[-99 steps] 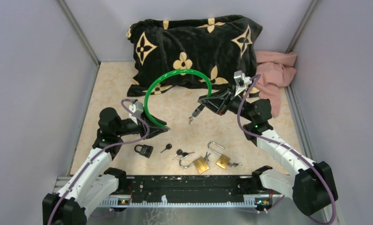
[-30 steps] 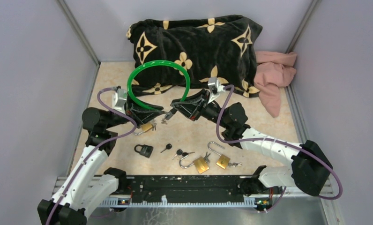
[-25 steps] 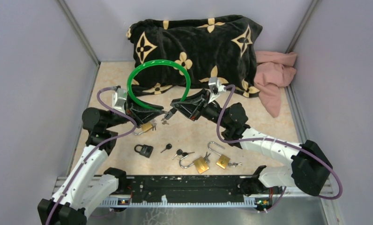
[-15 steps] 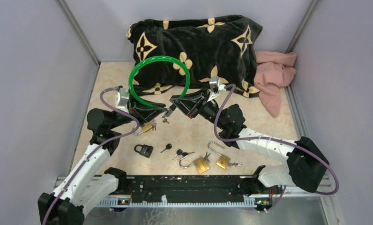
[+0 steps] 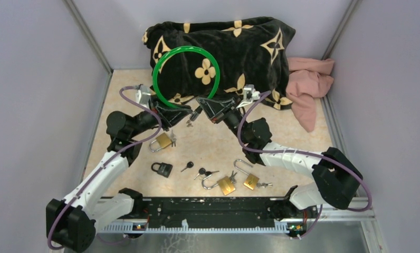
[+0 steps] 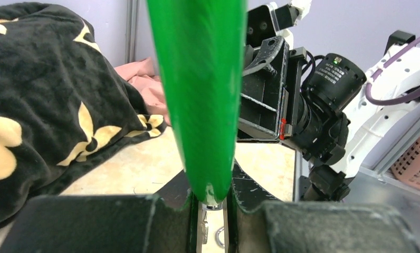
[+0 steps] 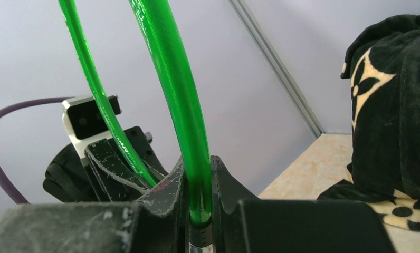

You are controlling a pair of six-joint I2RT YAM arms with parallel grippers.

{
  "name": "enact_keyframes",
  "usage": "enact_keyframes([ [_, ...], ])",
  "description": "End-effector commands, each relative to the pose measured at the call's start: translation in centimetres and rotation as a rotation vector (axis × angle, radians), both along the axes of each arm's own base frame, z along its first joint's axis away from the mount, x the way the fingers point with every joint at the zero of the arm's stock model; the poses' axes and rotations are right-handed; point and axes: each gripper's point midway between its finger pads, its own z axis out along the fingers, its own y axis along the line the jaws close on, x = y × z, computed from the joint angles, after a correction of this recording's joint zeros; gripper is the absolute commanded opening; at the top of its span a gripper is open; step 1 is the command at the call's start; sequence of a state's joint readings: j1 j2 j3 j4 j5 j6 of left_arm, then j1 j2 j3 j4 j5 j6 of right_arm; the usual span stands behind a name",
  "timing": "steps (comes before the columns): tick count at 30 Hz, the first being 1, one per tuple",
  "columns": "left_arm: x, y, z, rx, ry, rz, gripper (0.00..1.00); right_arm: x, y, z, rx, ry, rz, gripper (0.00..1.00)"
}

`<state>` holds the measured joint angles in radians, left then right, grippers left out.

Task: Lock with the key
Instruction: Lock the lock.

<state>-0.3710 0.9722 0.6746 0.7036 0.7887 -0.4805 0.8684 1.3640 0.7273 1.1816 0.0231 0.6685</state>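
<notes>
A green cable lock (image 5: 187, 48) arches up in a loop in front of the pillow. My left gripper (image 5: 183, 109) is shut on one end of it; in the left wrist view the green cable (image 6: 197, 95) ends in a metal tip between the fingers of the left gripper (image 6: 213, 211). My right gripper (image 5: 200, 108) is shut on the other end; in the right wrist view the cable (image 7: 173, 95) runs into a black collar between the fingers of the right gripper (image 7: 199, 211). The two grippers nearly touch. A small bunch of keys (image 5: 189, 122) hangs just below them.
On the table lie a brass padlock (image 5: 163, 141), a black padlock (image 5: 161, 168), a loose black key (image 5: 187, 166), more keys (image 5: 205, 172) and two open brass padlocks (image 5: 226, 184) (image 5: 250, 181). A black patterned pillow (image 5: 239, 47) and a pink cloth (image 5: 308, 84) lie at the back.
Both grippers have moved away from the near edge toward the pillow, carrying the cable ends. The green loop has swung up and left. The brass padlock on the table now lies uncovered.
</notes>
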Motion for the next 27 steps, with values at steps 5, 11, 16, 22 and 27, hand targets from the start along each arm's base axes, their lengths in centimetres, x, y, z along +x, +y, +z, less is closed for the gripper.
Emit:
enact_keyframes([
  [5, -0.2, -2.2, 0.2, 0.011, 0.000, -0.060, 0.00, -3.6, -1.3, 8.0, 0.284, -0.074, 0.129, 0.00],
  [11, -1.5, -5.2, -3.1, 0.125, -0.136, -0.136, 0.00, -3.3, -1.3, 8.4, 0.334, -0.037, 0.149, 0.00],
  [16, 0.1, -5.4, -4.4, 0.170, -0.097, -0.068, 0.00, -3.2, -2.0, 7.5, 0.328, -0.009, 0.126, 0.00],
  [22, 1.0, -3.6, -1.7, 0.148, -0.110, 0.023, 0.16, -2.6, -2.8, 6.4, 0.309, 0.017, 0.081, 0.00],
  [27, 0.9, -2.9, -1.6, 0.151, -0.061, 0.019, 0.39, -1.9, -2.8, 5.4, 0.310, 0.045, 0.057, 0.00],
])
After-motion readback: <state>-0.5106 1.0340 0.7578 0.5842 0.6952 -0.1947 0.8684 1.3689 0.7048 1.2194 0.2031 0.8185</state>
